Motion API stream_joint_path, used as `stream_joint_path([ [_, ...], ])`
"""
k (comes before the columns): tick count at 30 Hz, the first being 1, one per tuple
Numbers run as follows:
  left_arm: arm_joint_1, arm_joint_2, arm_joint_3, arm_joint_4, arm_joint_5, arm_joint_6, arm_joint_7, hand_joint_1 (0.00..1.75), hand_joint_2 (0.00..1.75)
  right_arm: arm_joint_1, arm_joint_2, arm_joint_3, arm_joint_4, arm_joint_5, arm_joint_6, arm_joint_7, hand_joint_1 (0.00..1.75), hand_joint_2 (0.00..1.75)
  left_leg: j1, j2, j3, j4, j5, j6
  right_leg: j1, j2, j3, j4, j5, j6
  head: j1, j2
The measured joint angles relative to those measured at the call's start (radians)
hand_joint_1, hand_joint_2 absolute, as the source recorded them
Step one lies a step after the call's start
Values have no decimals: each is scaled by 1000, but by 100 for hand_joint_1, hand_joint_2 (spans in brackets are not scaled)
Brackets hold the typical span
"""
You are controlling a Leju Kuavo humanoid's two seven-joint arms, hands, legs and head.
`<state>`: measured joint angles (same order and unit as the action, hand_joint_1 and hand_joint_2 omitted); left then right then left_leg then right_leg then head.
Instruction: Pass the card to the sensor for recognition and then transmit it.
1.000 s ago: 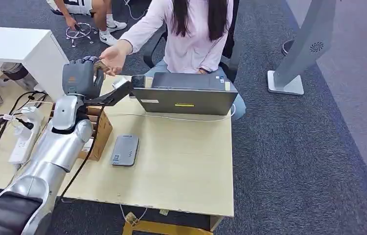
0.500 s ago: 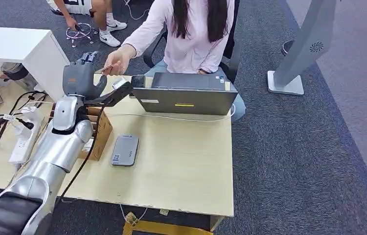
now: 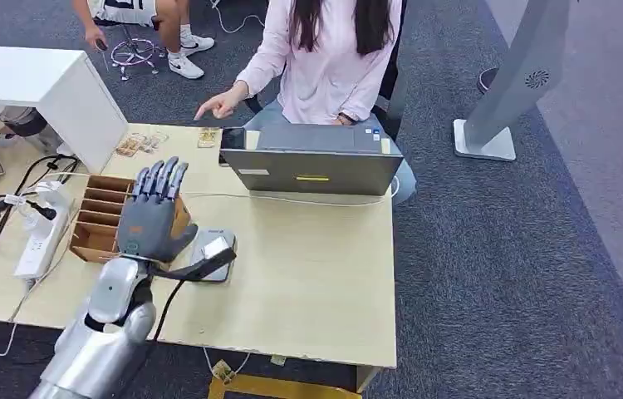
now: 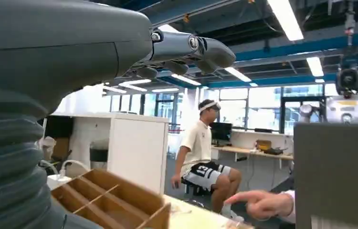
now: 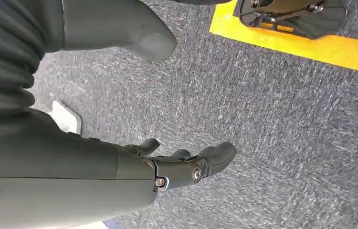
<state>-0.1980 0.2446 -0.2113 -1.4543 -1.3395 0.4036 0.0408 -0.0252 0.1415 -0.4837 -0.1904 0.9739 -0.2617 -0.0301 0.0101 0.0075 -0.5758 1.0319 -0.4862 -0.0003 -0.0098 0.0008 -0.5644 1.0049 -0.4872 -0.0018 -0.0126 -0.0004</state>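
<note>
left hand: my left hand (image 3: pixel 152 218) is wide open, fingers spread and straight, palm down, holding nothing. It hovers over the desk (image 3: pixel 308 274), touching nothing I can see.
right hand: my right hand (image 5: pixel 186 167) hangs over grey carpet, fingers loosely extended and apart, nothing in it.
cards: small cards (image 3: pixel 207 138) lie flat on the desk at its far edge, well beyond my fingertips, near the person's hand (image 3: pixel 218 106). Tan with pale patches; print too small to read.
sensor: grey flat reader (image 3: pixel 212 253) sits on the desk just right of my left hand, partly under my wrist camera arm. It has a small white label, unreadable.
organizer: wooden slotted box (image 3: pixel 102 218) is just left of my left hand, partly under it.
laptop: beyond my left hand to the right, grey lid (image 3: pixel 316 158) with a yellow sticker, text unreadable.
writing: "13" on the shorts of a seated person (image 4: pixel 205 164) in my left wrist view.
</note>
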Motion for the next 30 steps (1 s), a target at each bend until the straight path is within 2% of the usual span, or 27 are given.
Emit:
stream_joint_path([
  [5, 188, 18, 10, -115, -91, 65, 14, 0, 175, 2, 0, -24, 0, -5, -3, -1, 0, 175, 0, 0, 0, 0, 0, 0, 0, 0, 0, 0, 0, 0, 0, 0],
  [13, 319, 27, 48, -191, -102, 107, 14, 0, 175, 3, 0, -46, 0, -11, -5, 3, 0, 175, 0, -1, 0, 0, 0, 0, 0, -2, 1, 0, 0, 0, 0, 0],
  [19, 364, 27, 105, -199, -77, 114, 11, 0, 175, 3, 1, -60, 0, -10, -8, 2, 0, 175, 0, -1, 0, 0, 0, 0, 0, -2, 1, 0, 0, 0, 0, 0],
  [30, 347, 39, 256, -143, -64, 93, 2, 0, 175, 3, 4, -69, 0, 10, -4, 2, 0, 175, 1, -1, 0, 0, 0, 0, 0, -2, 1, 0, 0, 0, 0, 0],
])
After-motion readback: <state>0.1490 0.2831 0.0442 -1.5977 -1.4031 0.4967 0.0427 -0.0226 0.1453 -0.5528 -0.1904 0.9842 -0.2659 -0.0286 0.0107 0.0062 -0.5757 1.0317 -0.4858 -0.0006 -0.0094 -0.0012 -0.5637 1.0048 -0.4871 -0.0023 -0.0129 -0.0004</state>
